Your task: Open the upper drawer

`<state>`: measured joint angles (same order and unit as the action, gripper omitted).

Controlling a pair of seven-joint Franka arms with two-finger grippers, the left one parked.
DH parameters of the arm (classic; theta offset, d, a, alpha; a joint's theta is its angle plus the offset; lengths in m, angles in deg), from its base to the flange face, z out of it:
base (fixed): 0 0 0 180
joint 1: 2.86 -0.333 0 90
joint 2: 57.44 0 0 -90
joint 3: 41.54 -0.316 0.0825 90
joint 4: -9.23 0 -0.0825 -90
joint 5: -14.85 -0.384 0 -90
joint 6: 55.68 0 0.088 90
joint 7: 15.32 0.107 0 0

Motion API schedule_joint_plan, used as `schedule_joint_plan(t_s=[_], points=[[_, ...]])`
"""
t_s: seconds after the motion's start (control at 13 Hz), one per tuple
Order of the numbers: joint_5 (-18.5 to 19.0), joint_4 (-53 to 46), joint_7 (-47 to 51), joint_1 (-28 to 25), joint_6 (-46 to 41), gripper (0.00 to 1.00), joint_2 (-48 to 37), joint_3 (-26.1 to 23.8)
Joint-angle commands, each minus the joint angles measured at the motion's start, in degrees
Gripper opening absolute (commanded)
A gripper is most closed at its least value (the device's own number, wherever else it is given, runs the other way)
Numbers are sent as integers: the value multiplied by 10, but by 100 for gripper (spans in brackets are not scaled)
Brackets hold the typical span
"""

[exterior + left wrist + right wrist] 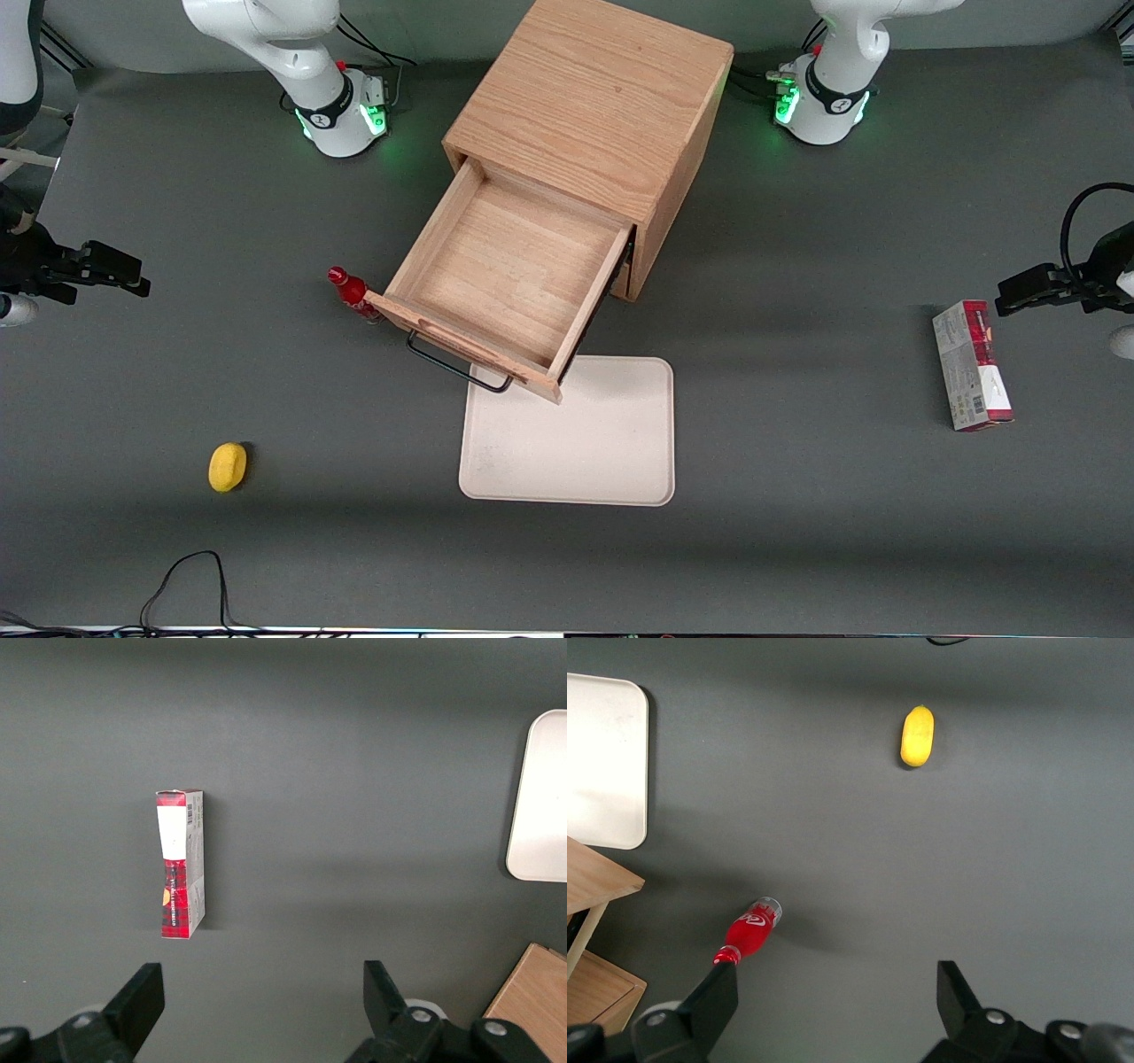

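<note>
The upper drawer (509, 275) of the oak cabinet (594, 97) stands pulled far out toward the front camera. Its inside is bare wood, and its thin black wire handle (456, 365) hangs on its front. The lower drawer is hidden beneath it. My right gripper (133, 276) hovers over the mat toward the working arm's end of the table, well apart from the drawer. Its fingers are wide open and hold nothing, as the right wrist view (835, 979) shows. A corner of the drawer's wood (598, 881) shows in that view.
A small red bottle (350, 291) (751, 930) lies by the drawer front's corner on the working arm's side. A cream tray (576, 443) (602, 762) lies under the drawer front, nearer the camera. A yellow lemon-like object (228, 466) (917, 735) and a red box (972, 365) (180, 864) lie on the mat.
</note>
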<state>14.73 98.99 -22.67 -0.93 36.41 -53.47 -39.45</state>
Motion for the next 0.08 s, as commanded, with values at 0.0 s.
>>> schedule_joint_plan(t_s=[0.0], points=[[12, 8, 16, -5, -6, 100, -12, 2]])
